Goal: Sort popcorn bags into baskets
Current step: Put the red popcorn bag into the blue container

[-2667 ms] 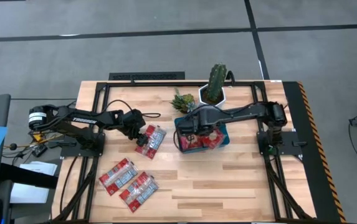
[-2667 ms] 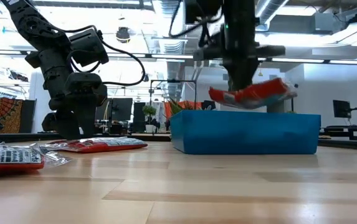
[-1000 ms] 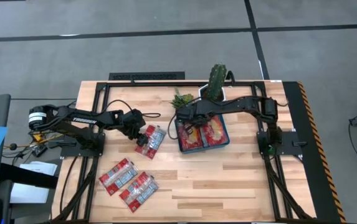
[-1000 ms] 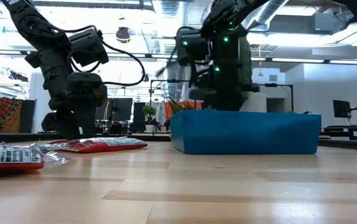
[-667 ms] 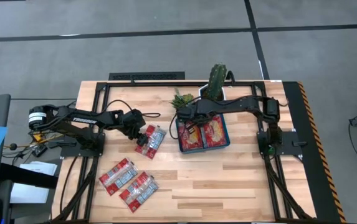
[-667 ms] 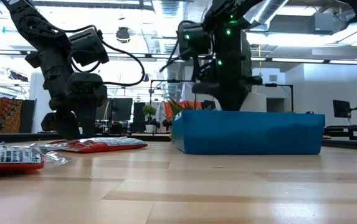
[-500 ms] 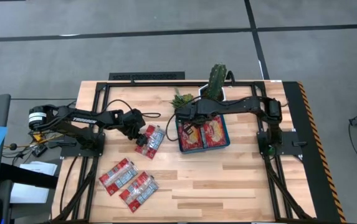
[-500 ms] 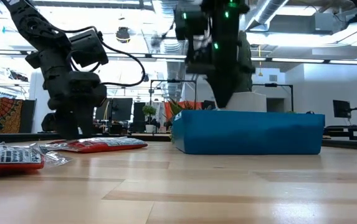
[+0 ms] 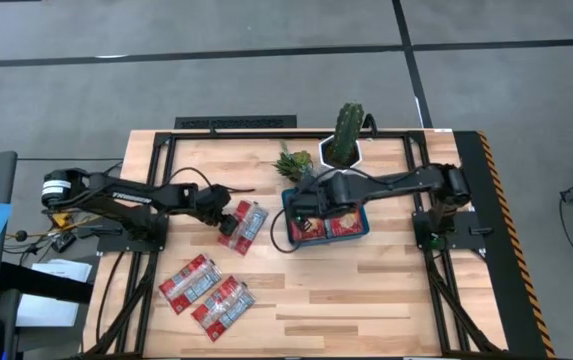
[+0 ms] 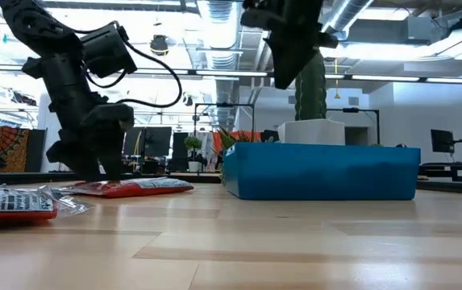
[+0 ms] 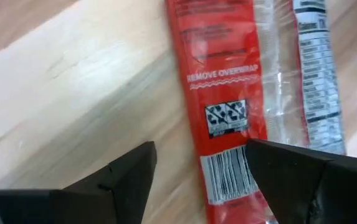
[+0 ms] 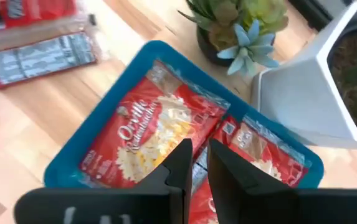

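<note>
A red popcorn packet lies flat on the table left of the teal-blue tray. My left gripper is open and low at the packet's near-left end. In the left wrist view the left gripper has the packet's red edge strip with the barcode between its fingers. My right gripper is shut and empty, raised over the tray's left part. Below the right gripper, red packets lie flat in the tray. Two more packets lie on the table at the near left. My left gripper points down at the packet's end, one finger over its clear panel and the other over bare wood. I cannot tell whether either finger touches the packet, which lies flat on the table.
A white hexagonal cactus pot and a small succulent stand just behind the tray, close to the right arm. Bare wood lies in front of the tray and at the near right. Black frame rails run along the table's sides.
My right gripper has risen out of the tray's far-left part, empty. My left gripper has tipped. The packets have stayed where they were.
</note>
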Robot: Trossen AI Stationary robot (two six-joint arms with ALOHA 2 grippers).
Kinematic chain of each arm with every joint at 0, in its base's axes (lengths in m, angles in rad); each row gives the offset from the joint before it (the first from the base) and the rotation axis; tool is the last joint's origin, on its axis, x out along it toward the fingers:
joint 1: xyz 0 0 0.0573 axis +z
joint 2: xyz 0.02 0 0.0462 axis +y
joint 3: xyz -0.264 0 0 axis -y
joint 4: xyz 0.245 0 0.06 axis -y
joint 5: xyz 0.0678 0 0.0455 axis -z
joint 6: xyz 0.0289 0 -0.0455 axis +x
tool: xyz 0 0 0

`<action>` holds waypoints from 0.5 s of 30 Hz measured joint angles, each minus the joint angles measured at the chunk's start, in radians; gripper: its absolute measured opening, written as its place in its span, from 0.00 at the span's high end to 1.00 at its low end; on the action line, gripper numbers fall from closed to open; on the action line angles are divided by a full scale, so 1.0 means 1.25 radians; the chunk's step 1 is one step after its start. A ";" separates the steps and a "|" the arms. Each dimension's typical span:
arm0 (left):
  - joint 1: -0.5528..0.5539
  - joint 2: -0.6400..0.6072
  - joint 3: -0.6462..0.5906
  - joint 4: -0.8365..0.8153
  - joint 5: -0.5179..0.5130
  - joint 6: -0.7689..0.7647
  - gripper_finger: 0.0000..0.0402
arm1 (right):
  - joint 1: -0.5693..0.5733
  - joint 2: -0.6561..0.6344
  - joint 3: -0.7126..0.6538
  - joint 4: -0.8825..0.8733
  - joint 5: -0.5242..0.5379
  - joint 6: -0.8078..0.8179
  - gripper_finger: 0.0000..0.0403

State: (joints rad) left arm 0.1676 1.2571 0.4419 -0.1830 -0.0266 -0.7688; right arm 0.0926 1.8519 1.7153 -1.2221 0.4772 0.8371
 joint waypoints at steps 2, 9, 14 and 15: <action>-0.015 0.012 0.000 0.021 -0.003 -0.011 0.39 | 0.015 0.000 0.000 0.000 0.000 0.001 0.82; -0.063 0.082 0.000 0.055 -0.032 -0.066 0.44 | 0.041 0.000 -0.001 0.015 0.010 0.003 0.82; -0.087 0.141 0.004 0.092 -0.049 -0.093 0.68 | 0.047 0.000 -0.001 0.057 0.041 -0.033 0.82; -0.090 0.144 0.004 0.098 -0.049 -0.094 0.74 | 0.047 0.000 -0.001 0.071 0.039 -0.053 0.82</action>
State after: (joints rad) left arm 0.0546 1.4375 0.4473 -0.0601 -0.0876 -0.8862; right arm 0.1516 1.8519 1.7145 -1.1328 0.5256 0.7707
